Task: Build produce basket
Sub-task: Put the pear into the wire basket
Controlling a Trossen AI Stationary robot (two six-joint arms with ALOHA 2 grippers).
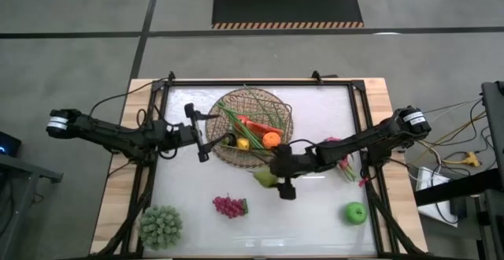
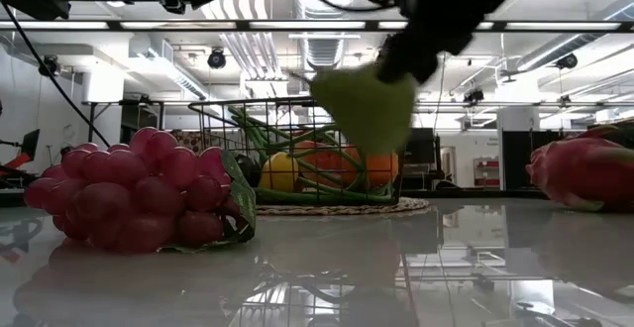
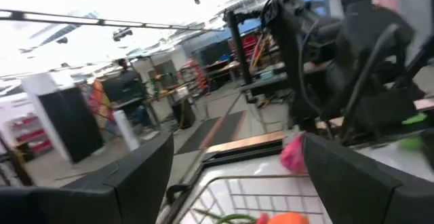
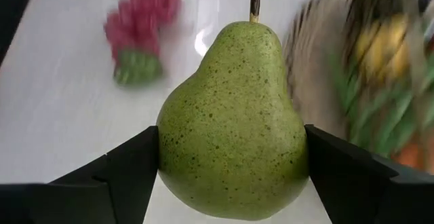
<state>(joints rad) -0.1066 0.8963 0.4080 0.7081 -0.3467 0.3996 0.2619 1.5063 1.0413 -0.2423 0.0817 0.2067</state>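
Note:
The tan woven basket (image 1: pixel 272 102) sits at the table's far middle and holds long green stalks (image 1: pixel 236 120), an orange (image 1: pixel 271 139), a lemon (image 1: pixel 243 143) and a red piece. My right gripper (image 1: pixel 276 176) is shut on a green speckled pear (image 4: pixel 234 115) just off the basket's near rim. In the low view the pear (image 2: pixel 365 107) hangs above the table. My left gripper (image 1: pixel 201 136) stands open at the basket's left rim, level, with nothing between its fingers (image 3: pixel 129 183). My right gripper pinches the pear's wide lower body (image 4: pixel 173 149) between its two fingers, one on each side. The fingers slant down from the table's right. The pear is lifted clear of the table, its stem (image 4: pixel 255 0) pointing away from the gripper.
Purple grapes (image 1: pixel 229 206) lie near the front middle, a green apple (image 1: pixel 356 212) at the front right, a spiky green ball (image 1: pixel 161 226) at the front left. A pink dragon fruit (image 1: pixel 340 156) lies under my right arm. A dark frame (image 1: pixel 358 118) borders the table.

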